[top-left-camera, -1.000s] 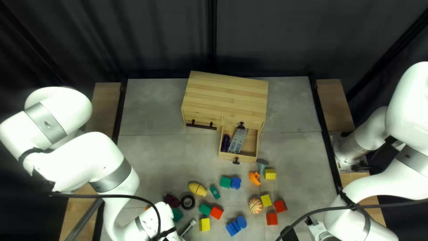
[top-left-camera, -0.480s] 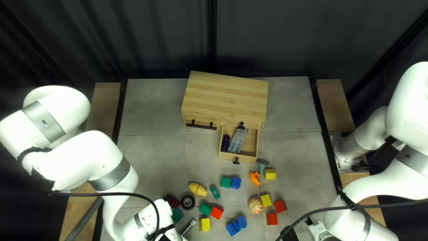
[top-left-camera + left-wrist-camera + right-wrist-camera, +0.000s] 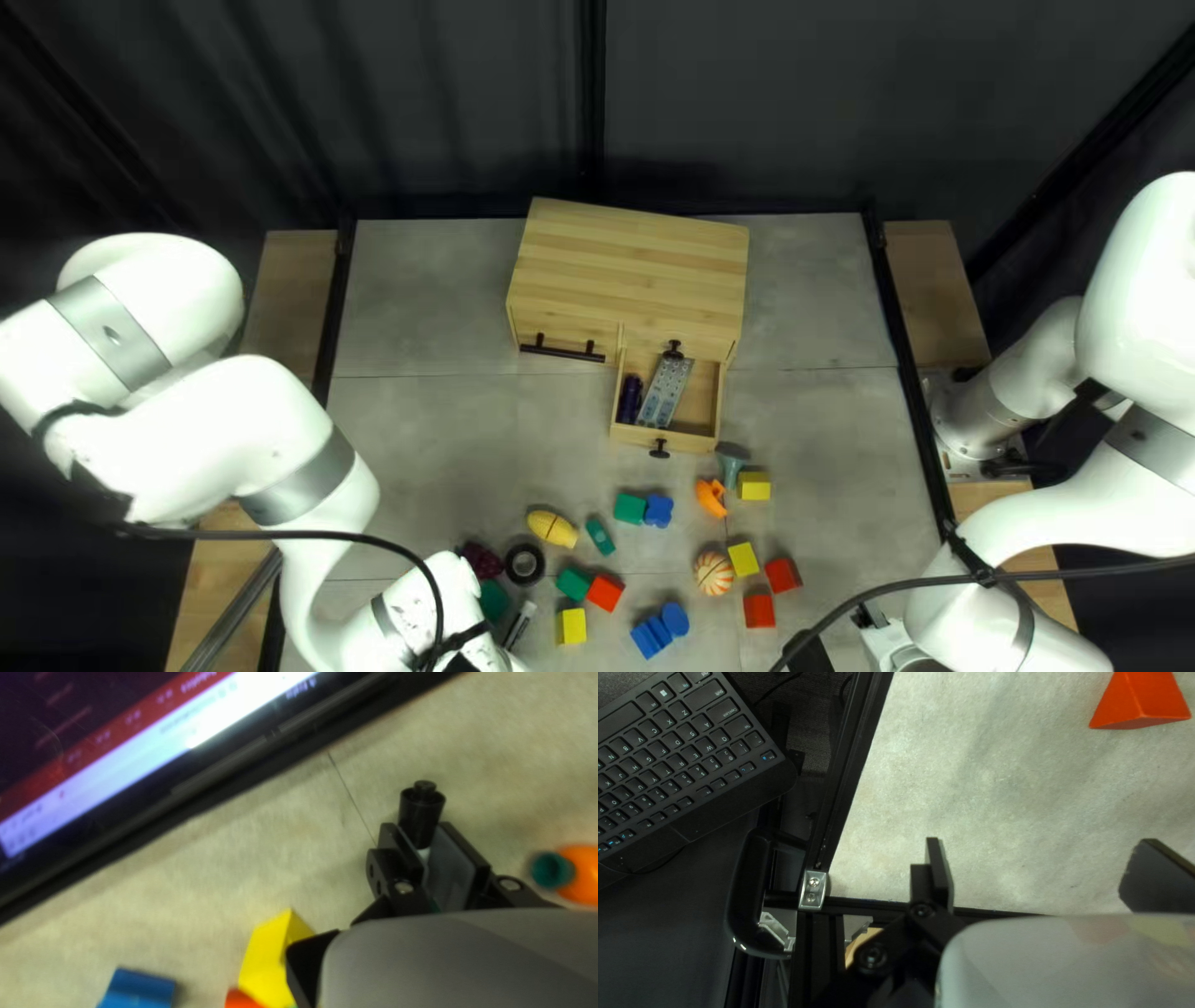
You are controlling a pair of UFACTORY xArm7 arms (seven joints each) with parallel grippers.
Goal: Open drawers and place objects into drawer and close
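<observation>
At near left, left gripper (image 3: 420, 831) pinches the marker (image 3: 420, 814) — likely light, stiff; best held mid-barrel — right gripper (image 3: 1044, 843) wide.

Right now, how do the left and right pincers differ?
1. The left pincer is shut on a black cylinder; the right pincer is open and holds nothing.
2. The left pincer's fingers stand close together; the right pincer's are wide apart, with bare table showing between.
3. The left pincer has a yellow block beside it; the right has a red block ahead.

Shared: both have two black fingers.
</observation>
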